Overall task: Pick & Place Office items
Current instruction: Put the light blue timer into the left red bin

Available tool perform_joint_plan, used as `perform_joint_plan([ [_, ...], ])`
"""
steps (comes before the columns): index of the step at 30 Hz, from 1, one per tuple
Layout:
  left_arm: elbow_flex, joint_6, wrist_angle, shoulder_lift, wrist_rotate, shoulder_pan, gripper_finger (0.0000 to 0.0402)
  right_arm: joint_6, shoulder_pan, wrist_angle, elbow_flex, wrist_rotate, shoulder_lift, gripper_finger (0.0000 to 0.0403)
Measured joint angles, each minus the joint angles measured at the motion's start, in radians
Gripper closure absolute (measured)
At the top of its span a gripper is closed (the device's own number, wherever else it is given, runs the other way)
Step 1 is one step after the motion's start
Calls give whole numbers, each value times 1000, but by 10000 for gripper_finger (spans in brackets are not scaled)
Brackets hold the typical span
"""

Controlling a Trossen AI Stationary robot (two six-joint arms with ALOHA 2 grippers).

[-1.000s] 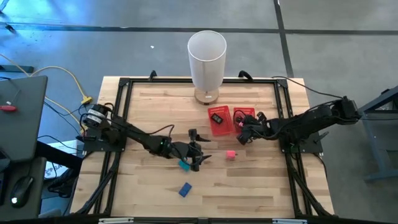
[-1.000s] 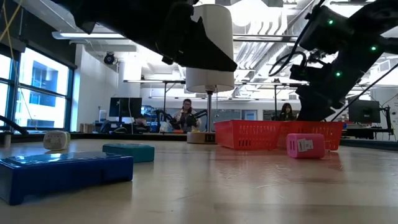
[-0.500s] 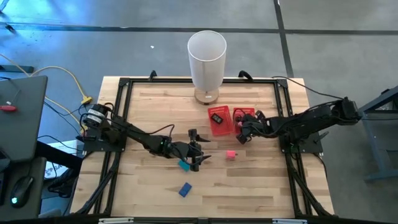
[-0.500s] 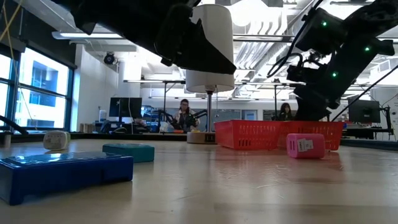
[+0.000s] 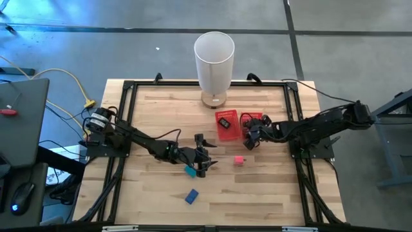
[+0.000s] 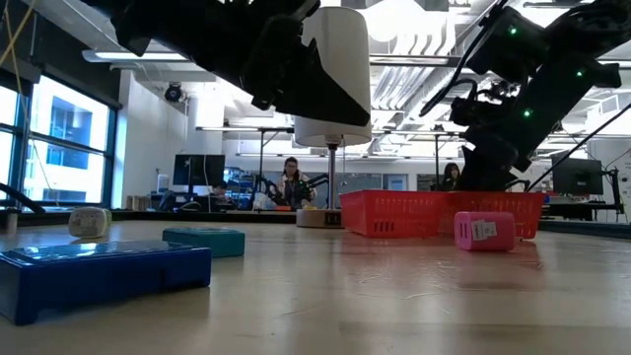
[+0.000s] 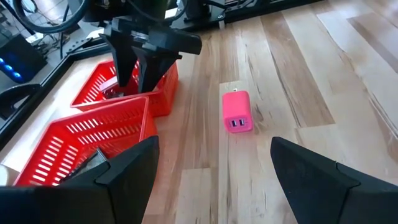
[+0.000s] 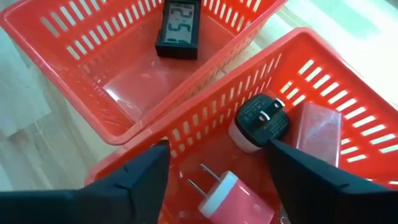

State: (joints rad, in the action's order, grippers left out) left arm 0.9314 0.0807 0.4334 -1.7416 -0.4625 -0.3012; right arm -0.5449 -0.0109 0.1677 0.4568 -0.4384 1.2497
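A pink plug charger (image 8: 229,194) lies in the right red basket (image 8: 373,112), directly under the right gripper (image 8: 214,171), whose fingers are spread apart and hold nothing. A black adapter (image 8: 261,118) lies beside it. The left gripper (image 5: 203,165) hovers wide over the teal piece (image 5: 190,171), left of the pink charger (image 5: 239,160) on the table (image 5: 270,193).

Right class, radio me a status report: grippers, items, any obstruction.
Left gripper open, empty, above teal block. Right gripper open over red mesh basket, pink plug lying inside. Pink charger on bare wood, nothing blocking.
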Motion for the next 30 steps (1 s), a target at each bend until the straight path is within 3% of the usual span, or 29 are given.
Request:
perform_joint_plan([
  [4, 0, -3, -6, 0, 0, -2, 101, 26, 0, 0, 0, -5, -22, 134],
  [14, 0, 24, -36, 22, -6, -23, 101, 80, -2, 0, 0, 29, -148, 131],
  [20, 1, 23, -248, 131, 14, -44, 101, 98, -24, -1, 1, 28, -233, 131],
  [26, 2, -58, -466, 231, 270, -38, 101, 101, -70, -35, 1, 28, -265, 131],
  [30, 2, -33, -532, 236, 430, -20, 101, 108, -95, -86, 2, 28, -266, 131],
])
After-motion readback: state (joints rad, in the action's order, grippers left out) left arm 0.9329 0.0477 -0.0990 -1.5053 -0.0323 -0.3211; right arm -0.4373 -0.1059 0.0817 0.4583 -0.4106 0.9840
